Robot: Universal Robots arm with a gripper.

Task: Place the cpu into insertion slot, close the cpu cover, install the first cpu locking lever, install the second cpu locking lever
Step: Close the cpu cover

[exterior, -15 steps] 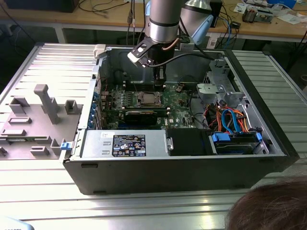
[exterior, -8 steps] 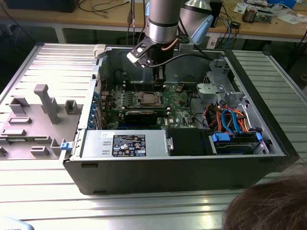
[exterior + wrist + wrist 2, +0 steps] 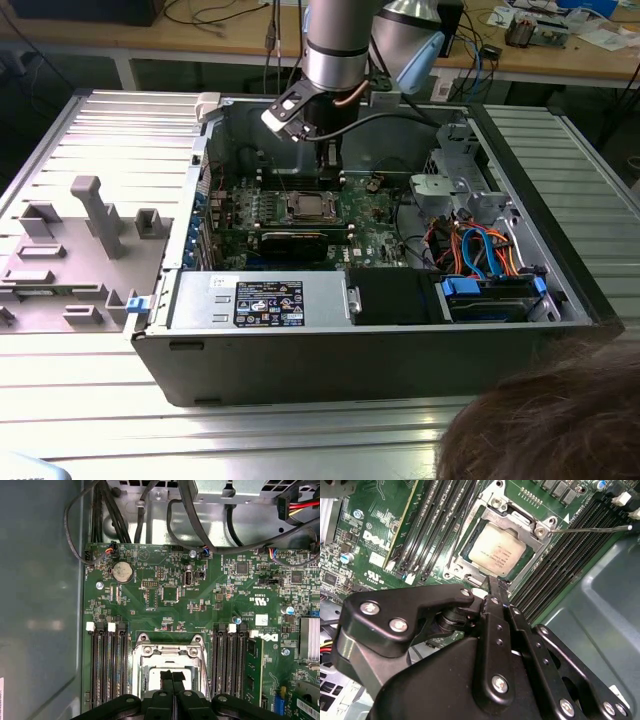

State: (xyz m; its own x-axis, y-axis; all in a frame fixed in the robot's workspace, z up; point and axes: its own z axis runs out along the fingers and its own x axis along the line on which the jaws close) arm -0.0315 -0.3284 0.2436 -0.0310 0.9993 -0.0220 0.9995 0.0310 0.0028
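Observation:
The cpu (image 3: pixel 502 547), a dull silver square, lies in the socket on the green motherboard (image 3: pixel 375 215), and it also shows in the exterior view (image 3: pixel 306 207). The cpu cover (image 3: pixel 532 560), a silver frame, lies flat around it. One thin locking lever (image 3: pixel 587 528) sticks out sideways from a socket corner, over the memory slots. My gripper (image 3: pixel 492 582) hangs just above the socket's edge, its black fingers pressed together with nothing between them. In the first wrist view the fingertips (image 3: pixel 167 676) cover part of the socket (image 3: pixel 150 652).
Black memory slots (image 3: pixel 106 665) flank the socket on both sides. A long black expansion card (image 3: pixel 300 238) lies nearer the case front. Drive cage (image 3: pixel 465 195), coloured cables (image 3: pixel 480 250) and case walls (image 3: pixel 350 350) ring the board. A person's hair (image 3: pixel 560 430) shows at the exterior view's lower right.

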